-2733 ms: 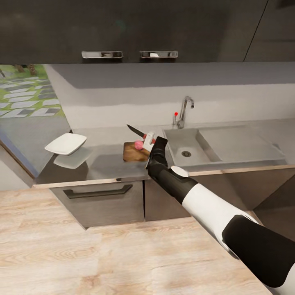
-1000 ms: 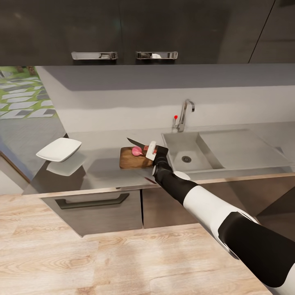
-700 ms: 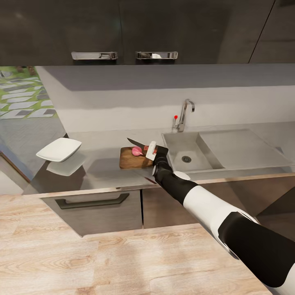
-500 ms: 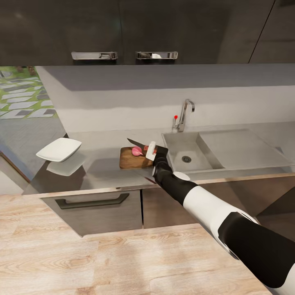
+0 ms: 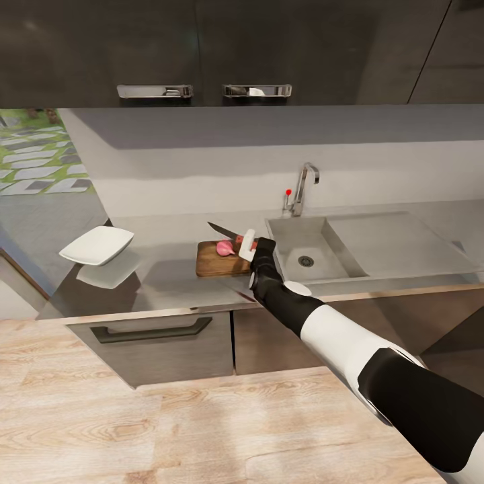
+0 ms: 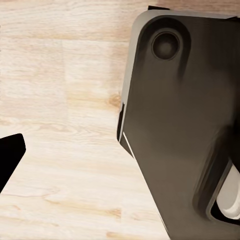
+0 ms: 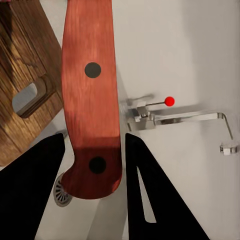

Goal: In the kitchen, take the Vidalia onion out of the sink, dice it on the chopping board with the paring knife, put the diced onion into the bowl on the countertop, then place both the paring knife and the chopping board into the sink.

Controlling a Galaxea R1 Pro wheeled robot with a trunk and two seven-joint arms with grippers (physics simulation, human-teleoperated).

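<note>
In the head view the brown chopping board (image 5: 218, 263) lies on the grey countertop (image 5: 168, 279), just left of the sink (image 5: 316, 235). A pink onion (image 5: 224, 248) rests on the board. My right gripper (image 5: 250, 246) is shut on the paring knife's red handle (image 7: 92, 100) and holds the dark blade (image 5: 222, 231) above the onion, pointing left and away. In the right wrist view the dark fingers (image 7: 32, 190) flank the handle, with the board's slot end (image 7: 30, 97) beside it. The white bowl (image 5: 97, 245) sits at the counter's left end.
A chrome faucet (image 5: 304, 181) with a small red knob (image 5: 288, 191) stands behind the sink, whose drainboard (image 5: 396, 238) runs right. Dark upper cabinets (image 5: 202, 50) hang overhead. The left wrist view looks down at the wood floor (image 6: 60, 125) and my dark base (image 6: 185, 125).
Earlier the whole view shifted as the camera moved. In the last half second my right gripper has lifted the knife slightly over the onion. Board and bowl stay put.
</note>
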